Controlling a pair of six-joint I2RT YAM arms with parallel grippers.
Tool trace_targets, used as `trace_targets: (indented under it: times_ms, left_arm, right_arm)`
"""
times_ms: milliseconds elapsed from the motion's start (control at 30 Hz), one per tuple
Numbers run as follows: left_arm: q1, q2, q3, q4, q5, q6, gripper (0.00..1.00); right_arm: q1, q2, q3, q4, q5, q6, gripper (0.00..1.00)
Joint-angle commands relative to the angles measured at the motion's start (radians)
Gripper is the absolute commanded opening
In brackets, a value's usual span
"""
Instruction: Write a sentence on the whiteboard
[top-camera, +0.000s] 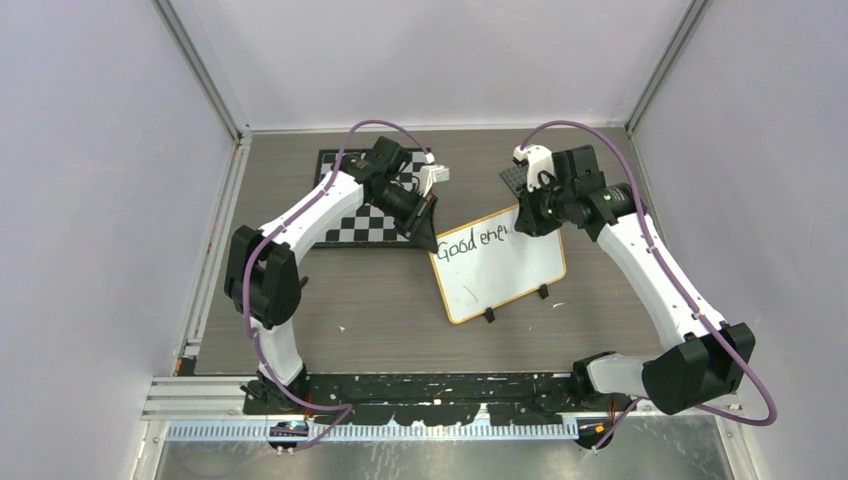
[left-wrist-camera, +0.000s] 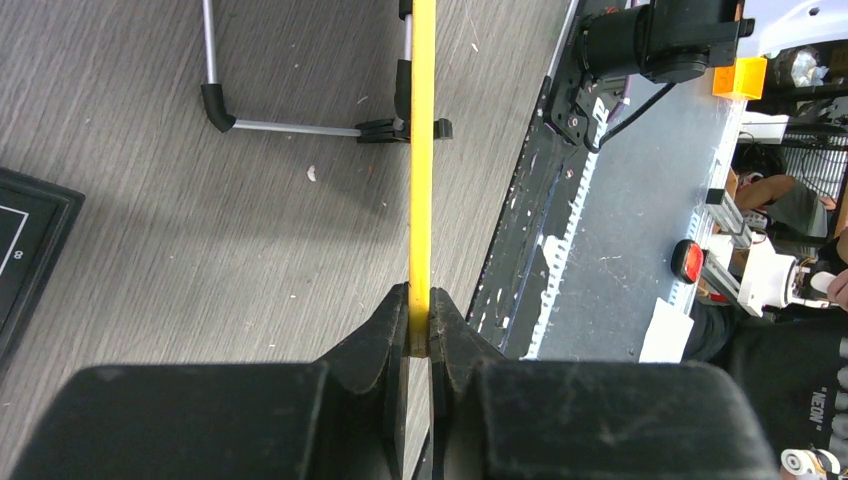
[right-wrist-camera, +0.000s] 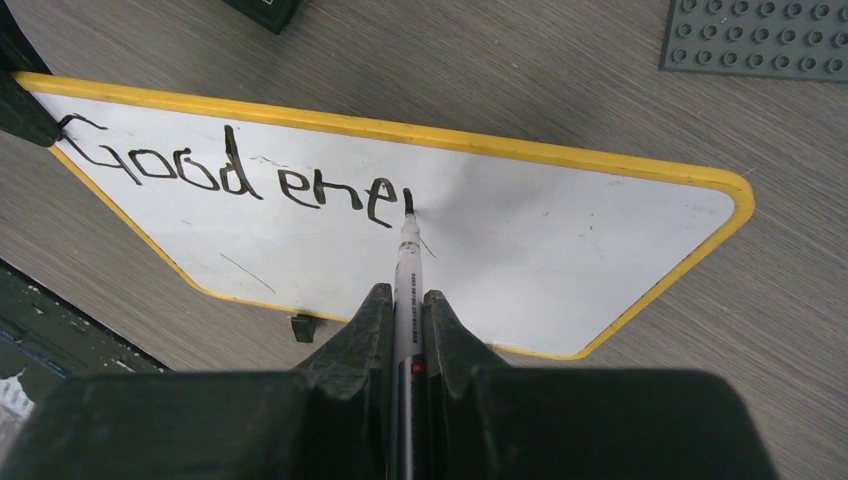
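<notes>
Right gripper (right-wrist-camera: 407, 300) fingers clamped on marker (right-wrist-camera: 408, 245), tip touching the whiteboard (right-wrist-camera: 560, 250) just after "Good ene" (last stroke unreadable). Left gripper (left-wrist-camera: 420, 305) pinched shut on the board's yellow rim. The board sits mid-table, just beside the chessboard (top-camera: 365, 225). Judgement: light, even tip pressure wanted, with a firm left hold. The marker's rear is visible between the fingers.

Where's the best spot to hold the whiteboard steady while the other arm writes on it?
The yellow rim at the far-left corner of the whiteboard, approached edge-on from outside, jaws spanning the thin edge. The board is flat and thin enough to pinch, and that corner lies away from the marker. The left gripper is clamped there now.
</notes>
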Motion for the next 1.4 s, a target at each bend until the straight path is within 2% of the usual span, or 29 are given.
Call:
trace_targets:
  times_ms: [0,233,633,967,1367]
  left_arm:
    - [-0.011,0.009,0.027,-0.011,0.021,0.013,0.02]
    - [-0.011,0.008,0.027,-0.012,0.021,0.014,0.02]
    - [-0.011,0.009,0.031,-0.015,0.03,0.015,0.02]
    - [-0.011,0.01,0.032,-0.013,0.029,0.015,0.02]
    - [-0.011,0.01,0.031,-0.012,0.027,0.016,0.02]
  right_arm:
    - [-0.004,0.006,0.055,0.056,0.025,0.01,0.0]
    - [-0.025,0.004,0.066,0.056,0.051,0.01,0.0]
    - [-0.033,-0.044,0.053,0.001,0.004,-0.011,0.0]
    - [-0.038,-0.018,0.056,0.023,0.055,-0.009,0.0]
    - [-0.039,0.007,0.065,0.061,0.043,0.012,0.0]
